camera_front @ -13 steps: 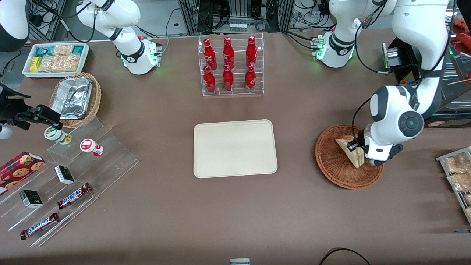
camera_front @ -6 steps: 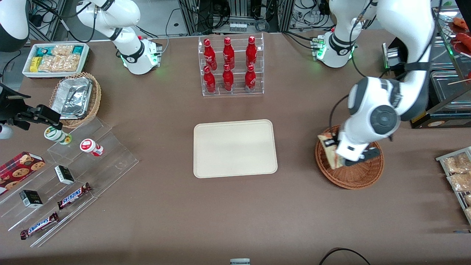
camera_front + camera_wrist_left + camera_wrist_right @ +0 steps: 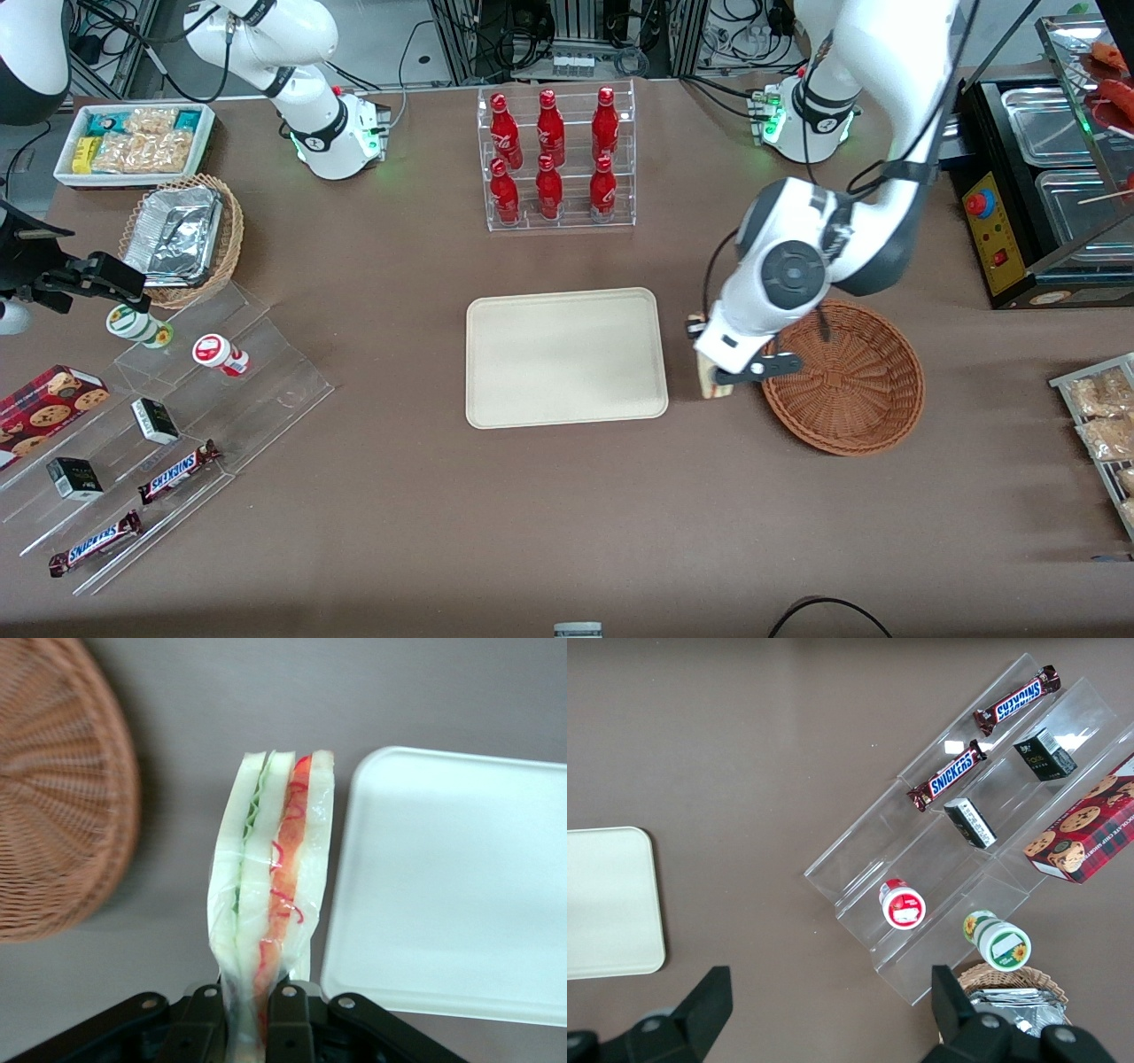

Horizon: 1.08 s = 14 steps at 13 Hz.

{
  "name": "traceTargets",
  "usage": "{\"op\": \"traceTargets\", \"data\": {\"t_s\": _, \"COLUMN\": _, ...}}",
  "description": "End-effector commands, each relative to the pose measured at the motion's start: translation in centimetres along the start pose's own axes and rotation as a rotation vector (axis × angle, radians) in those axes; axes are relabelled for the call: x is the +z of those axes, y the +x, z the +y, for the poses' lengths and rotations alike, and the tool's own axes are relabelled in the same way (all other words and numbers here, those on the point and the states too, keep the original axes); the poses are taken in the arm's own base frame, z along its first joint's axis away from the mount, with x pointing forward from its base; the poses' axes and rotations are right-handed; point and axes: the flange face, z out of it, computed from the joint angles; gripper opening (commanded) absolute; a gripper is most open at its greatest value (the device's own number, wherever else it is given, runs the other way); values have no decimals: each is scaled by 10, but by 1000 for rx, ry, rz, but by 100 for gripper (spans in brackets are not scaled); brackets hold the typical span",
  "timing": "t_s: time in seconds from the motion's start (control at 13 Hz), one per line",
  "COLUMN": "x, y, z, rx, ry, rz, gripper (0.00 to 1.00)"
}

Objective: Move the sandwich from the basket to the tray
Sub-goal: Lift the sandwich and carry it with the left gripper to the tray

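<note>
- One sandwich (image 3: 270, 895) is clamped between the two black fingers (image 3: 286, 1014) of the end effector (image 3: 709, 372), held on edge so its red and green filling stripes face the wrist camera.
- In the front view the sandwich (image 3: 706, 383) shows only as a pale sliver under the arm's white wrist, over bare counter (image 3: 567, 514) in the gap between the tray (image 3: 566, 357) and the basket (image 3: 842, 377).
- The wrist view agrees: the sandwich hangs between the basket (image 3: 62, 797) and the tray (image 3: 452, 886), over neither of them.
- Both the cream tray and the reddish-brown basket hold nothing.
- Six red bottles (image 3: 550, 155) stand in a clear rack, farther from the front camera than the tray.
- Toward the parked arm's end of the counter sit a clear stepped display with Snickers bars (image 3: 177, 470), a lighter wicker basket of foil trays (image 3: 182, 239) and a white bin of snack packets (image 3: 133, 142).
</note>
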Motion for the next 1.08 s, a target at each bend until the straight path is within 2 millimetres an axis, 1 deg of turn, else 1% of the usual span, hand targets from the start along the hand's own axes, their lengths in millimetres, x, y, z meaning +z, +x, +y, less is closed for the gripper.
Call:
{"op": "traceTargets", "data": {"t_s": 0.0, "x": 0, "y": 6, "z": 42, "rx": -25, "ry": -12, "rz": 13, "gripper": 0}}
{"op": "traceTargets", "data": {"t_s": 0.23, "x": 15, "y": -1, "z": 83, "rx": -32, "ry": -12, "rz": 20, "gripper": 0}}
{"op": "traceTargets", "data": {"t_s": 0.38, "x": 26, "y": -7, "z": 115, "rx": -42, "ry": -14, "rz": 29, "gripper": 0}}
{"op": "traceTargets", "data": {"t_s": 0.54, "x": 35, "y": -8, "z": 130, "rx": -50, "ry": -21, "rz": 28, "gripper": 0}}
{"op": "traceTargets", "data": {"t_s": 0.62, "x": 38, "y": -12, "z": 142, "rx": -46, "ry": -48, "rz": 10, "gripper": 0}}
{"op": "traceTargets", "data": {"t_s": 0.77, "x": 42, "y": -9, "z": 159, "rx": -67, "ry": -80, "rz": -1, "gripper": 0}}
{"op": "traceTargets", "data": {"t_s": 0.92, "x": 54, "y": -23, "z": 184, "rx": -82, "ry": -77, "rz": -4, "gripper": 0}}
{"op": "traceTargets", "data": {"t_s": 1.0, "x": 58, "y": -25, "z": 189, "rx": -81, "ry": -77, "rz": -3, "gripper": 0}}
